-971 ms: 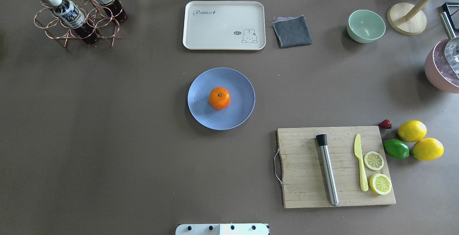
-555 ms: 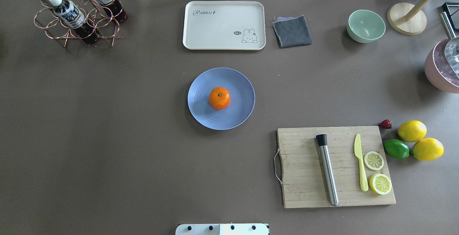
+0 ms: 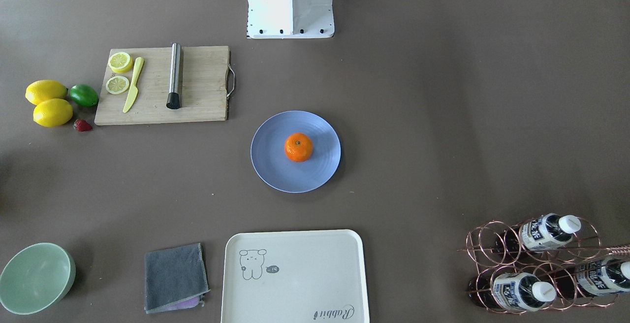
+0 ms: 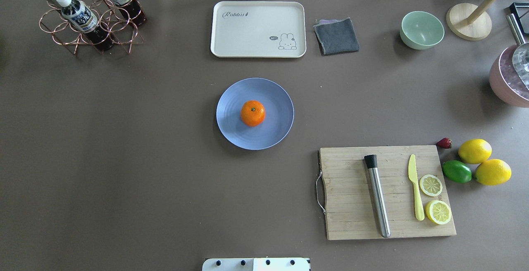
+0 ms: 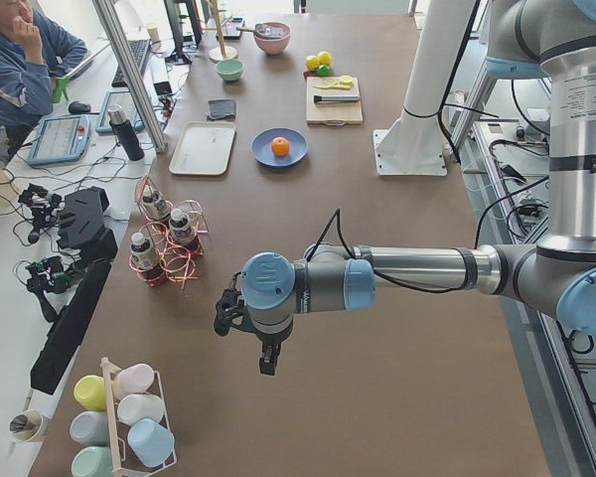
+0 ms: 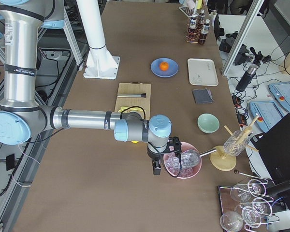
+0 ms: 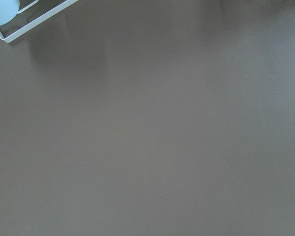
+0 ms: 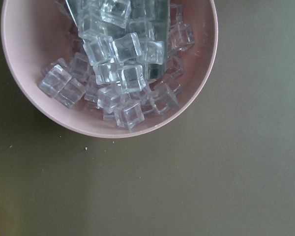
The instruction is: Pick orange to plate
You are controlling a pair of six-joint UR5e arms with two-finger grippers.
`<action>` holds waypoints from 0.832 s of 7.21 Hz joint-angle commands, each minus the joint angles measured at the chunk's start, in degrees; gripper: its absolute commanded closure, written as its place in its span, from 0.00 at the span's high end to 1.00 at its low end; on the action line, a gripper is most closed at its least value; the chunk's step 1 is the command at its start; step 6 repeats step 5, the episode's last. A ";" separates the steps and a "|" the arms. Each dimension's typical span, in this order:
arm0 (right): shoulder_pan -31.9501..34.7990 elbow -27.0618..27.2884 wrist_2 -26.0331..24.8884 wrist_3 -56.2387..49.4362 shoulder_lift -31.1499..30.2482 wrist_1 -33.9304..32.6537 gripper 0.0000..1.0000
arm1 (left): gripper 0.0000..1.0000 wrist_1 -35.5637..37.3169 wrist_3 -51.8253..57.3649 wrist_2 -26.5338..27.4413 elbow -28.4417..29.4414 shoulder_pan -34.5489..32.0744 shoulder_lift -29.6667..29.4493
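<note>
The orange (image 4: 253,113) rests at the middle of the light-blue plate (image 4: 272,134), stem dimple up; the front-facing view shows the same orange (image 3: 299,146) on the plate (image 3: 275,171). No gripper is near it. My left gripper (image 5: 266,364) hangs over bare table at the table's left end, far from the plate (image 5: 263,155). My right gripper (image 6: 156,168) hangs at the opposite end beside a pink bowl of ice (image 6: 191,169). Both grippers appear only in the side views, so I cannot tell whether they are open or shut.
A cream tray (image 4: 258,29), grey cloth (image 4: 336,35) and pale-green bowl (image 4: 421,29) line the far edge. The cutting board (image 4: 351,196) carries a metal muddler, a yellow knife and lemon slices; two lemons (image 4: 474,150) and a lime (image 4: 456,171) lie beside it. A bottle rack (image 4: 89,19) stands far left.
</note>
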 commanded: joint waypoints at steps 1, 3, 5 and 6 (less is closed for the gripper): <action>0.00 0.01 0.00 0.02 -0.01 0.00 1.00 | 0.98 -0.07 0.00 0.00 -0.04 -0.05 0.06; 0.00 0.01 0.00 -0.07 0.08 0.00 1.00 | 0.98 -0.07 -0.08 0.00 0.13 -0.05 0.67; 0.00 0.01 0.00 -0.07 -0.01 0.00 1.00 | 0.98 -0.33 0.09 0.00 0.13 -0.14 0.85; 0.00 0.01 0.00 -0.07 -0.01 0.00 1.00 | 0.98 -0.33 0.09 0.00 0.13 -0.14 0.85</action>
